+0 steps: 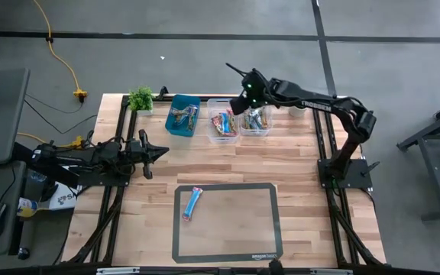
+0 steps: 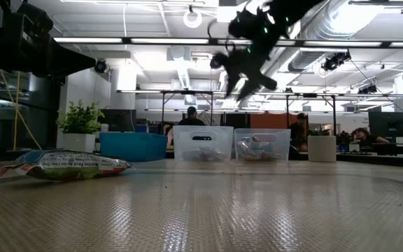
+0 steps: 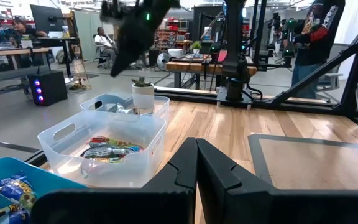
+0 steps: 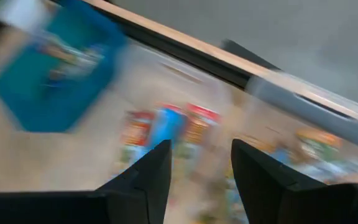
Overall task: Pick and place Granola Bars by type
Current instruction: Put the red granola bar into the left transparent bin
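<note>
One blue-and-pink granola bar [image 1: 192, 203] lies flat on the dark-framed mat, and shows in the low view as a bar [image 2: 68, 164] at the left. More bars fill the teal bin [image 1: 182, 114] and two clear bins [image 1: 222, 121] [image 1: 256, 118] at the far edge. My right gripper [image 1: 234, 71] hangs high above the clear bins, open and empty; its wrist view shows the gripper [image 4: 197, 162] over the bars in a blurred picture. My left gripper [image 1: 155, 153] waits shut and empty near the table's left edge, left of the mat.
A small potted plant [image 1: 140, 98] stands at the far left corner beside the teal bin, and a white pot [image 1: 296, 111] stands right of the clear bins. The mat [image 1: 266, 221] fills the near middle. People sit and stand in the room beyond the table.
</note>
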